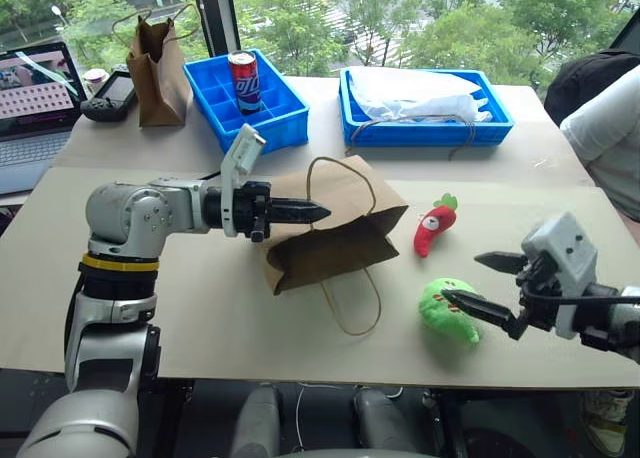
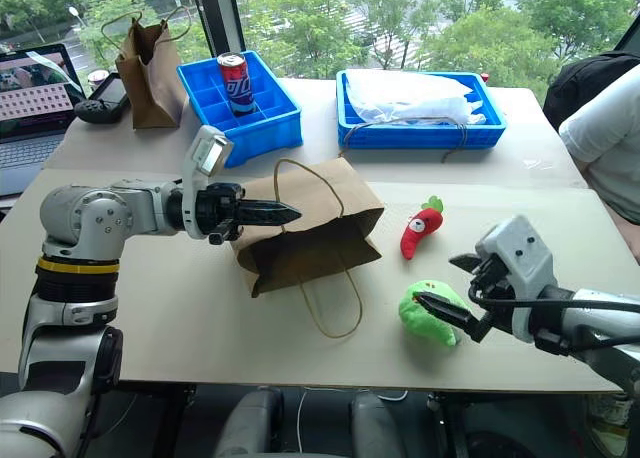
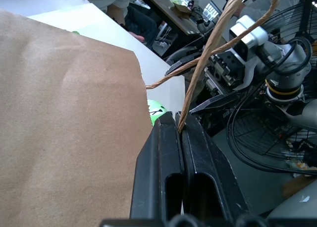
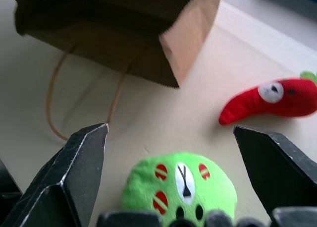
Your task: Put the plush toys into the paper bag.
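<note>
The paper bag (image 1: pixel 335 228) lies on its side in the middle of the table (image 1: pixel 200 318), wide and brown, its mouth turned toward the robot. The left gripper (image 1: pixel 322 213) has its fingers pressed together on the upper twisted handle (image 3: pixel 208 53), probably to lift the mouth open. Right of the bag lie the two plush toys, both outside it: the round green toy (image 1: pixel 447 311) with a face, and behind it the small red chili toy (image 1: pixel 433 228) with a green top. The right gripper (image 1: pixel 482 283) is spread wide around the green toy, not yet touching, ready to grasp.
</note>
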You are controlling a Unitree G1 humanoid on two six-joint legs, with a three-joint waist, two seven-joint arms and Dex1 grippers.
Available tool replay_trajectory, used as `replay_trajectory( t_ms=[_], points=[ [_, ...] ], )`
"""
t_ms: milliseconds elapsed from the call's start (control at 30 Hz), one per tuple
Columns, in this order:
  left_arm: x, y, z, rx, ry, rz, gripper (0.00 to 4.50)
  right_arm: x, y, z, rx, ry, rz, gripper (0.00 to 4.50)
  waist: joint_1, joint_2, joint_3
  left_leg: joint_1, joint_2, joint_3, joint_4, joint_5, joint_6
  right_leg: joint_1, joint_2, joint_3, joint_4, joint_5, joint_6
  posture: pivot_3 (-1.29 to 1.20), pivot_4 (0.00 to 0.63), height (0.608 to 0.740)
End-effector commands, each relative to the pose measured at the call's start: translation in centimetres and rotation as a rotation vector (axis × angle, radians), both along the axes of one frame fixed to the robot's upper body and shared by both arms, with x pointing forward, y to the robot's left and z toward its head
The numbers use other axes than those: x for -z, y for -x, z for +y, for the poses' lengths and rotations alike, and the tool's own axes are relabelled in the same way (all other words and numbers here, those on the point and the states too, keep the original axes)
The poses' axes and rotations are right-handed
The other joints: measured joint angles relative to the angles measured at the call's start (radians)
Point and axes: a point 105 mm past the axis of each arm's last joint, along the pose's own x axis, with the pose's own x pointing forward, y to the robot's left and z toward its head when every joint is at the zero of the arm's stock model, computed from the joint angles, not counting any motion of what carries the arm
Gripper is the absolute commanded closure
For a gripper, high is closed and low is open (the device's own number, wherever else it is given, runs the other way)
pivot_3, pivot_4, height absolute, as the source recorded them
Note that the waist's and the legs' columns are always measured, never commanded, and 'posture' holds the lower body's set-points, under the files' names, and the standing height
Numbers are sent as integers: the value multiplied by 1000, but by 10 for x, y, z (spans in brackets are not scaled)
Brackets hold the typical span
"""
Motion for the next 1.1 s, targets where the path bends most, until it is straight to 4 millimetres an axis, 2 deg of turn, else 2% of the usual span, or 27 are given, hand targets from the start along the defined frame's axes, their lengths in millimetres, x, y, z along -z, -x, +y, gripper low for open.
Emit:
replay_trajectory(
  t_ms=[33, 67, 167, 333, 367, 433, 533, 600, 667, 800, 933, 1100],
  points=[
    [-13, 0, -4, 6, 18, -97, 4500, 6, -4, 34, -43, -71, 8, 503, -1, 0, 0, 0, 0, 0, 0, 0, 0, 0, 0, 0, 0, 0, 0, 0, 150, 707],
    [-16, -4, -3, -16, 28, -100, 4500, 12, -6, 41, -46, -69, 18, 682, 0, 0, 0, 0, 0, 0, 0, 0, 0, 0, 0, 0, 0, 0, 0, 0, 150, 707],
    [-23, -11, -1, -46, 46, -101, 4500, 23, -12, 58, -36, -75, 30, 1685, 4, 0, 0, -1, -1, 0, 0, 0, 0, -1, -1, 0, 0, 0, 0, 0, 150, 707],
    [-24, -9, -4, -30, 73, -80, 4500, 31, -36, 74, 41, -129, -4, 3473, 5, 1, 0, -2, -1, -1, 0, 0, 0, -2, -1, -1, 0, 0, 0, 0, 150, 707],
    [-23, -9, -5, -27, 70, -81, 4500, 31, -42, 78, 54, -144, -18, 3688, 5, 1, 0, -2, -1, -1, 0, 0, 0, -2, -1, -1, 0, 0, 0, 0, 150, 707],
    [-25, -9, -7, -25, 74, -81, 4500, 28, -50, 82, 77, -163, -45, 4482, 5, 1, 1, -2, -1, -1, 0, 0, 0, -2, 0, -1, 0, 0, 0, 0, 150, 707],
    [-28, -10, -6, -26, 88, -75, 4500, 30, -60, 85, 107, -170, -59, 4482, 5, 1, 1, -2, 0, -1, 0, 0, -1, -2, 0, -2, 0, 0, 0, 0, 150, 707],
    [-30, -8, -5, -9, 92, -71, 4500, 40, -68, 89, 127, -180, -40, 4482, 4, 1, 1, -2, 0, -2, 0, 0, -1, -2, 0, -2, 0, 0, -1, 0, 150, 707],
    [-33, -11, 0, -21, 97, -63, 4500, 58, -74, 96, 127, -150, -9, 4482, 3, 1, 1, -2, 0, -1, 0, 0, -1, -2, 0, -2, 1, 0, -1, 0, 150, 707],
    [-40, -20, 7, -63, 122, -35, 4500, 79, -77, 104, 98, -88, 20, 4482, 1, 1, 1, -2, 0, -2, 0, 0, -1, -3, 0, -3, 1, 0, -1, 0, 150, 707],
    [-52, -24, 15, -93, 170, 1, 4500, 99, -82, 96, 119, -54, 48, 4482, 1, 1, 1, -2, 0, -2, 0, 0, -1, -3, 0, -3, 1, 0, -1, 0, 150, 707],
    [-56, -21, 21, -97, 222, 72, 4500, 110, -86, 92, 124, -17, 39, 4482, -1, 1, 1, -2, 0, -2, 0, 0, -1, -2, 0, -3, 1, 0, -1, 0, 150, 707]
  ],
)
